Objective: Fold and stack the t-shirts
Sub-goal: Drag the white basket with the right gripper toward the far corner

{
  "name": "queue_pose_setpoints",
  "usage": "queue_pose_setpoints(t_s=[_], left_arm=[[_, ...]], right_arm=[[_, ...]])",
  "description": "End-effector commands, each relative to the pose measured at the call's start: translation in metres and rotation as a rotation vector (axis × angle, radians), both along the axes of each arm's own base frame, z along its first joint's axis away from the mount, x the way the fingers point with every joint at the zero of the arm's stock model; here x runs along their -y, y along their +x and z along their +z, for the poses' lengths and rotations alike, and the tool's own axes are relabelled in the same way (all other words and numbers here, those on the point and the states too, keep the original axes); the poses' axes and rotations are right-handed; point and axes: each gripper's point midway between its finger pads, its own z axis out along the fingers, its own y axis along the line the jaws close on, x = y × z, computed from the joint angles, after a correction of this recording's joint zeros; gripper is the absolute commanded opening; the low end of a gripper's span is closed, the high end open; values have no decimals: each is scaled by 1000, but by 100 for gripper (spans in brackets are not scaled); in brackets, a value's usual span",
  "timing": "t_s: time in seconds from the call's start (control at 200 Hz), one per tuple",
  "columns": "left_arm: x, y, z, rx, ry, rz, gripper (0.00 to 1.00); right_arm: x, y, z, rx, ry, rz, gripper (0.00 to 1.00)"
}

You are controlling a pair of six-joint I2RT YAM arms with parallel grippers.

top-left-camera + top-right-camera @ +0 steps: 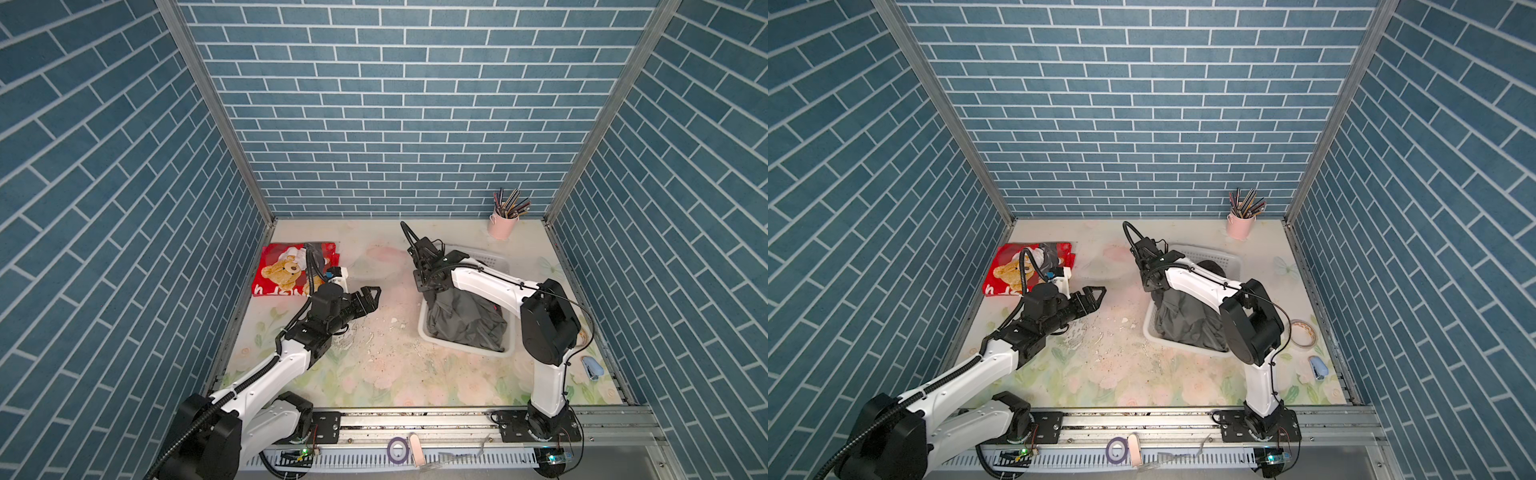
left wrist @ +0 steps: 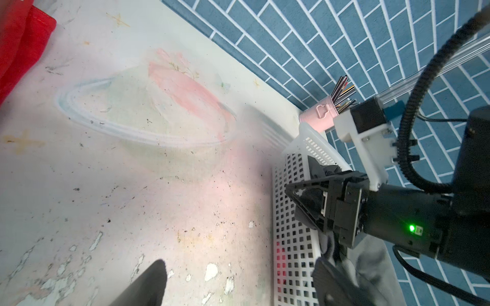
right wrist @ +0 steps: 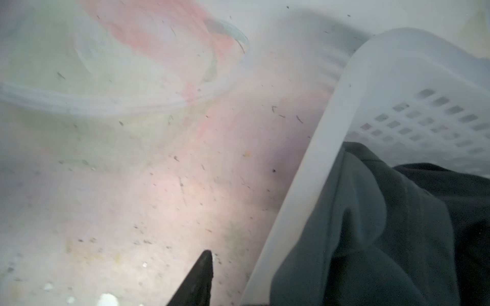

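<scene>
Now | right claw [image 1: 427, 286] at basket [image 1: 457, 347] rim over dark grey t-shirt [image 1: 465, 320], likely to shift the basket — grip cannot be told | left claw [image 1: 374, 299] spread above worktop [image 1: 395, 374], probably ready to help | red t-shirt [image 1: 282, 270] lies folded far left, apparently the stack's base

White basket [image 1: 1227, 261], pink pencil cup [image 1: 1239, 226], tape roll [image 1: 1302, 332]

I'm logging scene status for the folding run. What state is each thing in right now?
red t-shirt: folded, flat on the table.
dark grey t-shirt: crumpled in the basket, one edge over its rim.
basket: upright, holds the dark grey t-shirt.
left gripper: jaws open, empty, above the table.
right gripper: at the basket rim, by the dark grey t-shirt; grip unclear.
pencil cup: upright, filled.
</scene>
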Motion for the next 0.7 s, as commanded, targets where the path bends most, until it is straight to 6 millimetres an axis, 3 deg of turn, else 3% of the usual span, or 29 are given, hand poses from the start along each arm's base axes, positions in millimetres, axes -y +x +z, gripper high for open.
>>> queue_pose_setpoints(t_s=[0.0,0.2,0.445,0.695], left_arm=[[5,4,4,11,-6,0,88],[13,5,5,14,2,-8,88],[13,6,8,19,18,-7,88],[13,7,9,19,19,-7,88]], right_arm=[[58,-20,-25,-73,-243,86,41],[66,-15,-13,13,-190,191,26],[73,1,-5,76,-266,227,10],[108,6,-1,100,-297,138,2]])
